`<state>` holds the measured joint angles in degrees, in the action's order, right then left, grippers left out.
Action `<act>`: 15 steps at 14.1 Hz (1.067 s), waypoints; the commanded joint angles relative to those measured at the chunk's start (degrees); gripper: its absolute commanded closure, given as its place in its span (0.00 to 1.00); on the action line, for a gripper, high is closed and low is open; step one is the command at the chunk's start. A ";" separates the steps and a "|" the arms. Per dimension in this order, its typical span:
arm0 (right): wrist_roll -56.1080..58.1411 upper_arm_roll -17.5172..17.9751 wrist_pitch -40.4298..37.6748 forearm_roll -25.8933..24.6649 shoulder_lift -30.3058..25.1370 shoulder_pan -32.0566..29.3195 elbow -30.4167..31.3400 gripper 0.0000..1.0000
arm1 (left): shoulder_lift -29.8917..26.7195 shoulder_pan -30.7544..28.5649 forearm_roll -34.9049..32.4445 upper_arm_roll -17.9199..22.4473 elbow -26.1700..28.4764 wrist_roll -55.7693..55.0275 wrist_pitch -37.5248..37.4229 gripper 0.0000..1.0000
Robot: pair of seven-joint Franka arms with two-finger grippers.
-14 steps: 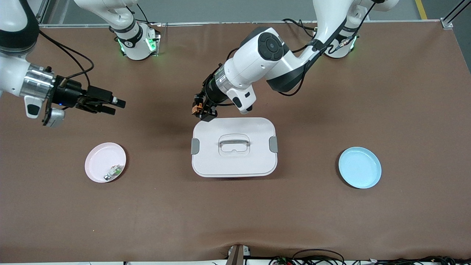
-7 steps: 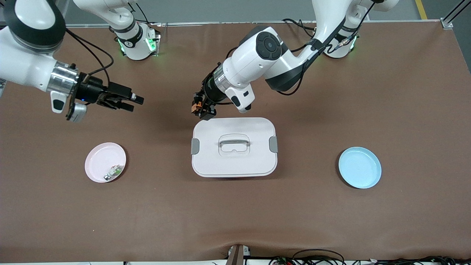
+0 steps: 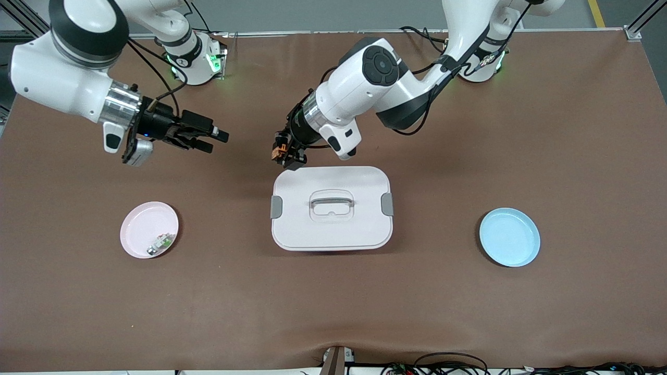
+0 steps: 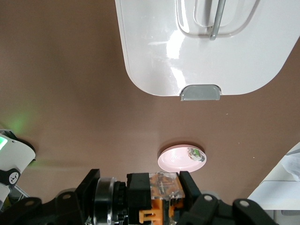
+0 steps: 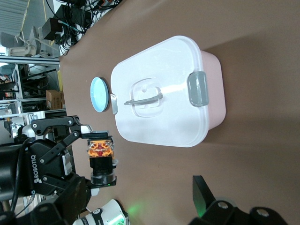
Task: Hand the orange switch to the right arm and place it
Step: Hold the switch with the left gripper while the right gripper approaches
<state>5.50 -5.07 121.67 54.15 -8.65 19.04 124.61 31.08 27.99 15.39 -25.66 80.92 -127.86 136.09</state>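
Front view: our right gripper, fingers spread apart, has advanced from the right arm's end of the table toward the left gripper, which stays clamped on the orange switch over the bare table just beside the white lidded box. The gap between the grippers has narrowed; we judge the handover imminent.

Left wrist view: the orange switch sits gripped between our fingers; the pink plate lies past it.

Right wrist view: the orange switch hangs ahead, presented by the left gripper; one right finger shows.
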 commanded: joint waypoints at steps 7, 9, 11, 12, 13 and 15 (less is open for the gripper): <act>-7.34 -0.47 11.04 5.25 -0.84 9.61 2.39 0.00 | -0.49 0.31 -0.98 0.53 -0.67 -1.07 -1.44 0.86; -7.43 -0.47 12.10 5.79 0.21 10.66 2.39 0.00 | -0.49 0.13 -0.98 0.53 -0.76 -1.07 -1.53 0.86; -7.43 -0.47 12.97 5.79 1.35 11.63 2.39 0.00 | -0.49 0.13 -0.98 0.53 -0.76 -1.07 -1.53 0.86; -7.78 -0.47 13.24 5.87 1.88 11.81 2.39 0.00 | -0.58 0.13 -0.98 0.53 -0.76 -1.07 -1.53 0.86; -7.96 -0.47 13.85 5.96 2.32 12.25 2.39 0.00 | -0.58 0.22 -0.98 0.53 -0.85 -1.07 -1.53 0.86; -8.39 -0.47 15.96 7.44 3.29 14.09 2.22 0.00 | -0.58 0.31 -0.98 0.53 -0.85 -1.07 -1.53 0.86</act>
<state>-2.02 -5.06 135.50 59.12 -5.94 30.91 126.75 31.07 27.93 15.39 -25.49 80.80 -127.86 135.83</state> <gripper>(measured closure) 0.000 0.264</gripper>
